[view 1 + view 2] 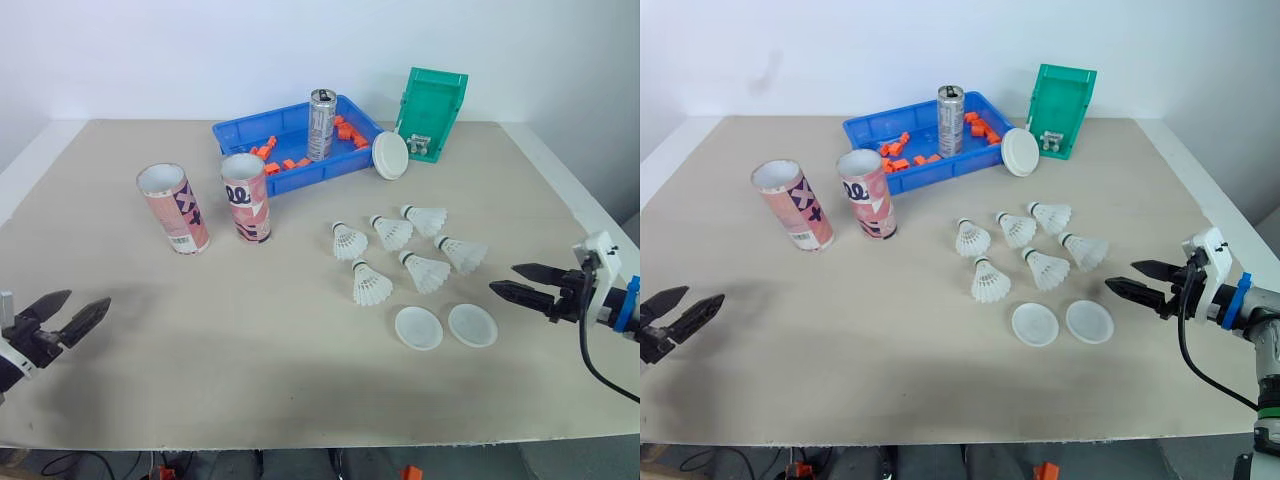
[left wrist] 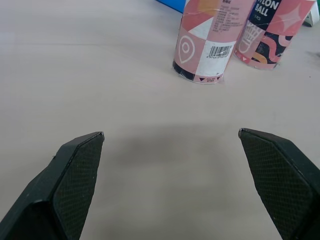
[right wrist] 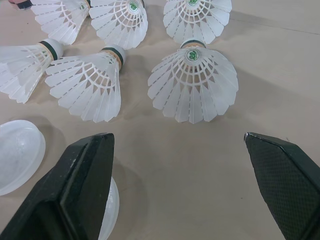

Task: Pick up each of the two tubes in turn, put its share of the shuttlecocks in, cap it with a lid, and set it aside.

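Left tool [image 1: 88,300] and right tool [image 1: 502,277] are both open and empty; two tubes [image 1: 174,208] stand upright side by side on the table [image 1: 250,340] (shuttlecocks [image 1: 427,271] and lids [image 1: 418,327] lie near the right tool), so grasping one risks toppling its neighbour.

Two tubes [image 1: 174,210] [image 1: 246,198], six shuttlecocks [image 1: 349,241] [image 1: 391,232] [image 1: 425,219] [image 1: 462,253] [image 1: 427,271] [image 1: 371,285], three white lids [image 1: 418,328] [image 1: 472,325] [image 1: 390,155], one can [image 1: 321,125], one blue tray [image 1: 320,174] and one green bin [image 1: 433,105].

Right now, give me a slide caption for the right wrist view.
Right gripper, fingers open, points at six white shuttlecocks, two lids beside them.
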